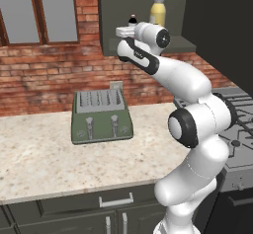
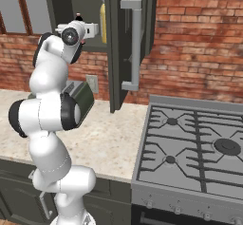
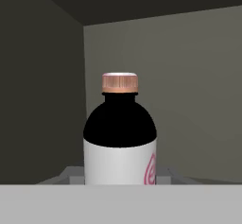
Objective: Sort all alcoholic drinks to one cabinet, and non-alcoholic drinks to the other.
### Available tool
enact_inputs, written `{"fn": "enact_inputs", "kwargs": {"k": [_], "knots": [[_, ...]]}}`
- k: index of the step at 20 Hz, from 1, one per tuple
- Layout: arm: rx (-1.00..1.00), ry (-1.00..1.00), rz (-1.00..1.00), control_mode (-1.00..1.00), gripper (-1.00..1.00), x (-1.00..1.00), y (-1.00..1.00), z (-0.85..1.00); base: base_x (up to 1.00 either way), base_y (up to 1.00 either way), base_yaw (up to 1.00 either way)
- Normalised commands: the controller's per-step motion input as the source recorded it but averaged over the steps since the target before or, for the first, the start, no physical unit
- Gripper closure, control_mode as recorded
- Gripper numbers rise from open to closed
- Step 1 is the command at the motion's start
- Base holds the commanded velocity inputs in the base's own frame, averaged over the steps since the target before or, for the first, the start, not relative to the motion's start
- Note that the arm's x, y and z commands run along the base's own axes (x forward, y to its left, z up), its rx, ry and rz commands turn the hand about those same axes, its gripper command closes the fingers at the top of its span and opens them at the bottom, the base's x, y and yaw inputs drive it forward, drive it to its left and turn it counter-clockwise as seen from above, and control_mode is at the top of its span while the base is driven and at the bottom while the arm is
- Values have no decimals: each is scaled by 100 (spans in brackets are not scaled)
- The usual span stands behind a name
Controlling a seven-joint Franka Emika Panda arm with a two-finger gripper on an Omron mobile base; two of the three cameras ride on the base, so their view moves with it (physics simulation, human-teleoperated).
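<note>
The gripper (image 3: 120,176) reaches level into the open wall cabinet (image 1: 112,11), the one whose door carries the long pale bar handle (image 2: 135,43). The small bottle (image 3: 120,138) stands dead ahead of it. The bottle has a dark shoulder, a pale label with pink lettering and a pinkish cap. It stands upright, so its long axis runs across the gripper's line of reach, and its lower body sits squarely between the two fingers (image 3: 73,175). Each finger meets one side of the label with no gap to be seen, so the gripper appears clenched on the small bottle. In the left base view the small bottle (image 1: 132,20) shows just above the hand, over the left part of the cabinet floor (image 1: 180,44) and close to its front edge. The tall yellow bottle (image 1: 158,10) stands near it toward the right, apart from it. The hand view shows the cabinet's left rear corner well behind the small bottle. Whether the base rests on the floor cannot be told. Judged from this, the next move runs along the hand's own axis, and room toward the yellow bottle is the thing to watch.
</note>
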Motion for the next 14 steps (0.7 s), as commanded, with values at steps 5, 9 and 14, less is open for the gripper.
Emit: {"fn": "enact_inputs", "kwargs": {"k": [5, 9, 14], "knots": [[0, 0, 0, -100, -100, 2, 0, 0, 0, 0, 0], [0, 0, 0, -100, -100, 21, 0, 0, 0, 0, 0], [0, 0, 0, -100, -100, 3, 0, 0, 0, 0, 0]]}}
